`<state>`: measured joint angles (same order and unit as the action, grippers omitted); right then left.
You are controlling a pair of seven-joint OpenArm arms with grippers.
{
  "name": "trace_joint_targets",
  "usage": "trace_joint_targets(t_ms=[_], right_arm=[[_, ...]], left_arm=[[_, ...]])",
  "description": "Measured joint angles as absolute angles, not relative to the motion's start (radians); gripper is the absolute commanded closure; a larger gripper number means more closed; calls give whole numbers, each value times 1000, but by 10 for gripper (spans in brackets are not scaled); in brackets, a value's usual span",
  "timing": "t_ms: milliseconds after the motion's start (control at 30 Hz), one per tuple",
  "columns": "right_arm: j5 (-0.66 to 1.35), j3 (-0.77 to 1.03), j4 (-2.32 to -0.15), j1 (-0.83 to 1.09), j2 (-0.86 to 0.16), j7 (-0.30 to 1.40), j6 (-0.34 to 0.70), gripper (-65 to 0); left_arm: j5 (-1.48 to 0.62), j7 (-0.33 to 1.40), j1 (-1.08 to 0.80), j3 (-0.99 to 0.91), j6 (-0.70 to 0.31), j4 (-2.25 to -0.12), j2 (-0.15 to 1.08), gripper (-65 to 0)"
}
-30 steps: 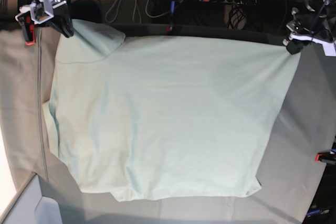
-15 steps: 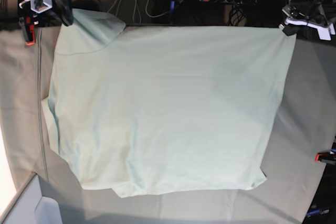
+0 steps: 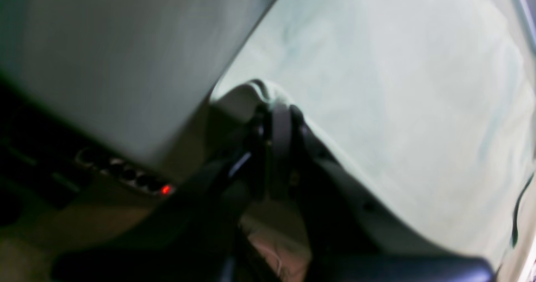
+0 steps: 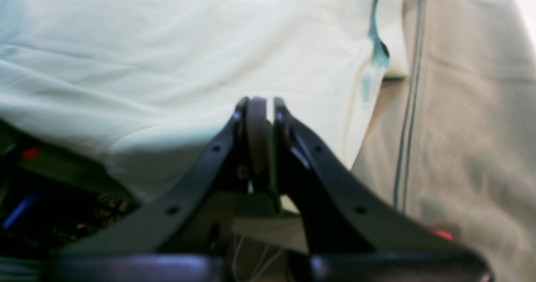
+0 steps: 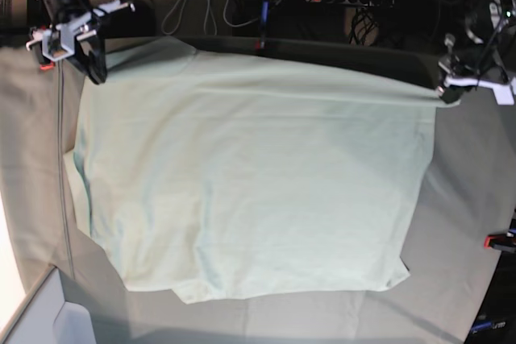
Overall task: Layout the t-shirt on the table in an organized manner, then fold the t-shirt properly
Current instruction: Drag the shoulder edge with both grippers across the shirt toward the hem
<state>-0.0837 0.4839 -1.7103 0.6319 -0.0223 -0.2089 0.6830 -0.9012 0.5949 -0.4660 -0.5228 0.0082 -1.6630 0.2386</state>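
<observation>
The pale mint t-shirt (image 5: 250, 175) lies spread across the table (image 5: 476, 183), stretched between the 2 grippers. The right gripper (image 5: 95, 70) and left gripper (image 5: 446, 94) each pinch a far corner. Since earlier, its far edge has sagged, forming a ridge. Wrist views are blurred.

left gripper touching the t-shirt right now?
Touching. The left wrist view shows the left gripper with jaws shut on a bunched corner of the t-shirt, fabric pinched between them.

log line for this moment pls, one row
stage: layout | t-shirt spread on table | left gripper shut on t-shirt corner | right gripper shut on t-shirt corner | fold: not started
</observation>
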Motion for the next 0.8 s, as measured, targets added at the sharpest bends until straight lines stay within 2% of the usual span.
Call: trace_joint_targets(t_ms=[233,433,633,800], right_arm=[[-81,479,-1621,415,-106,-22,684,0],[-79,463,-1528,253,-141,54,685,0],[-181,450,-1363,73,-178,70,691,0],[-283,437,-1241,-75,-180,68,693,0]], left_arm=[[-901,609,-289,-495,12,-1555,280,0],[-902,677,-113,-420,10,-1394,316,0],[-878,685,4,-358,19,-1295,314,0],[-731,681,90,-311,6,-1291,305,0]])
